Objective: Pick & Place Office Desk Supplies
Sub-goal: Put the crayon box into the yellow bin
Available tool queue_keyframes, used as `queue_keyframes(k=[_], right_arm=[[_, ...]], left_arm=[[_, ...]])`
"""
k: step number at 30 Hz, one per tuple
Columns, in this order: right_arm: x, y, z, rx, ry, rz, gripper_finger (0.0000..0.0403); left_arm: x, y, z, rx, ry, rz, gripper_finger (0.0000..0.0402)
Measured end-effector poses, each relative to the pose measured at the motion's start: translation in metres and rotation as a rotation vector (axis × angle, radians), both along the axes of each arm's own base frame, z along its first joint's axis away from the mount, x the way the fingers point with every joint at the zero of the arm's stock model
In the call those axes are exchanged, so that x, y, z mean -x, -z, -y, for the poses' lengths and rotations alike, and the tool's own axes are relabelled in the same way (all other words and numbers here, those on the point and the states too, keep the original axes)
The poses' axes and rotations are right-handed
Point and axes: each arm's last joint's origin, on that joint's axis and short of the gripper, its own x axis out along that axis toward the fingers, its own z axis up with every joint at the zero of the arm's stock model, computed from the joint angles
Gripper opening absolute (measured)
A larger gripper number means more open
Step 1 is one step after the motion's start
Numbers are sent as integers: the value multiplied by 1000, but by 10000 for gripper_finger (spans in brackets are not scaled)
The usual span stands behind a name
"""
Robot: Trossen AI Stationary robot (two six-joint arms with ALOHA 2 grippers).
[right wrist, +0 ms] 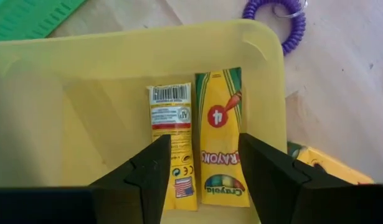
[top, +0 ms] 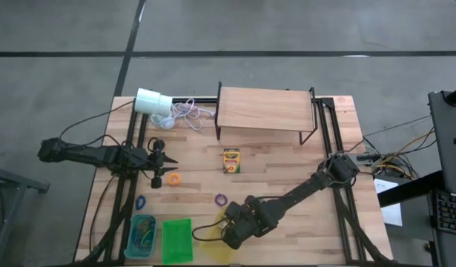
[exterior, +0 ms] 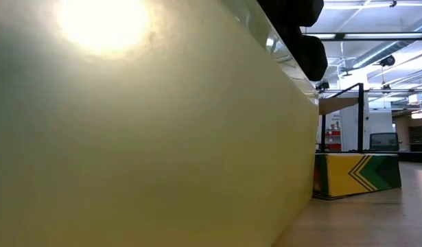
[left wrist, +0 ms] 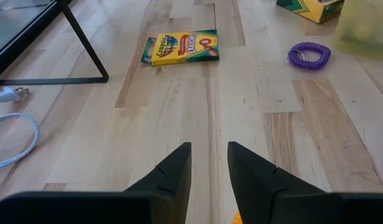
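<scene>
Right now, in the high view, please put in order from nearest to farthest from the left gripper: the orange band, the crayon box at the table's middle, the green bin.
From the left gripper:
1. Orange band, just beside it.
2. Crayon box, mid-table, toward the right arm.
3. Green bin, at the table's near edge.

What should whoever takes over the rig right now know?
Right hand: open over the yellow bin, two small crayon packs lying inside.
Left hand: jaws a little apart, holding nothing, low over the table by the orange band.
Done: two packs binned.
Left: crayon box mid-table, another beside the yellow bin, purple band, blue band, orange band.
</scene>
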Motion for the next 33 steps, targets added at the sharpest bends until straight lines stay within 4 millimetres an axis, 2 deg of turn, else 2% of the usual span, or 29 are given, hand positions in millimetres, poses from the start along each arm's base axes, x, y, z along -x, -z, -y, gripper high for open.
queue_keyframes(k=[4, 9, 13, 17, 24, 28, 33], right_arm=[[0, -4, 1, 37, -34, 16, 180], [0, -23, 10, 148, 64, 130, 178], [-1, -39, 24, 224, 198, 219, 178], [-5, -43, 44, 296, 287, 234, 178], [-19, -42, 81, 424, 162, 143, 178], [-24, -41, 98, 385, 126, 98, 178], [-18, -34, 98, 338, -16, -29, 178]], left_arm=[[0, 0, 0, 0, 0, 0, 109], [0, 0, 0, 0, 0, 0, 109], [0, 0, 0, 0, 0, 0, 109], [0, 0, 0, 0, 0, 0, 109], [0, 0, 0, 1, 0, 0, 109], [0, 0, 0, 1, 0, 0, 109], [0, 0, 0, 3, -2, 1, 109]])
